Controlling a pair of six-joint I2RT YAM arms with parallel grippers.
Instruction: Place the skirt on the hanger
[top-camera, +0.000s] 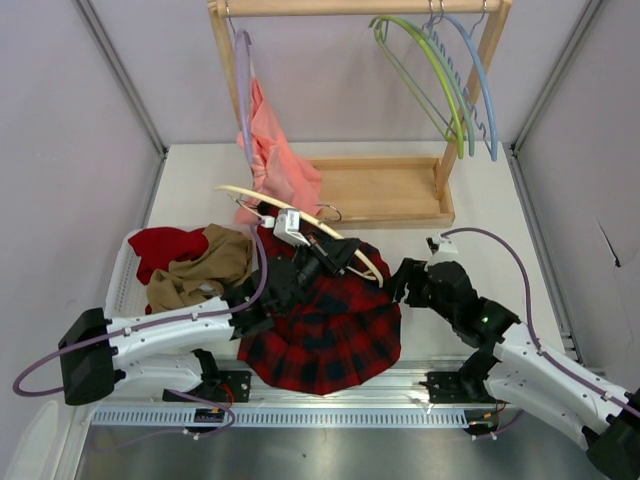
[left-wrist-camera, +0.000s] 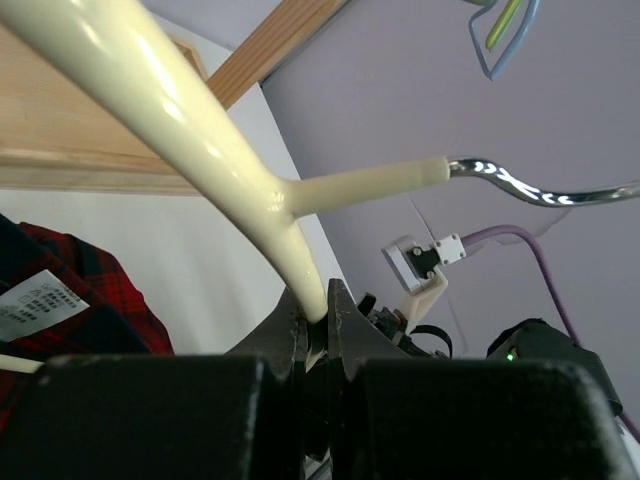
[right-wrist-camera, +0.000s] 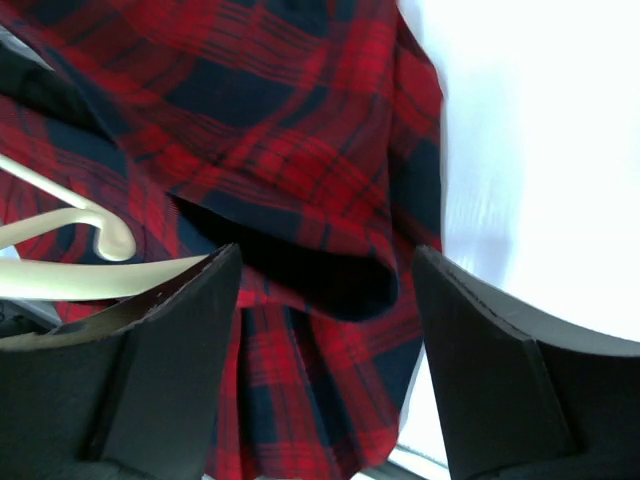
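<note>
Left hand (left-wrist-camera: 318, 322) clamped on the cream hanger (left-wrist-camera: 180, 120); right hand (right-wrist-camera: 325, 262) spread apart over the red-black plaid skirt (right-wrist-camera: 280, 120), rumpled on the desk (top-camera: 480, 225). Beside it, a white basket (top-camera: 118, 285) holds a red garment (top-camera: 163, 245) and a tan cloth (top-camera: 205, 268).

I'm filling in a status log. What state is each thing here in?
Skirt: rumpled on the table, not hung.
Cream hanger: pinched in the left fingers, lifted.
Left gripper: shut on the cream hanger.
Right gripper: open at the skirt's edge.
Pink garment: hanging on the rack.
Blue hanger: hanging bare.
</note>
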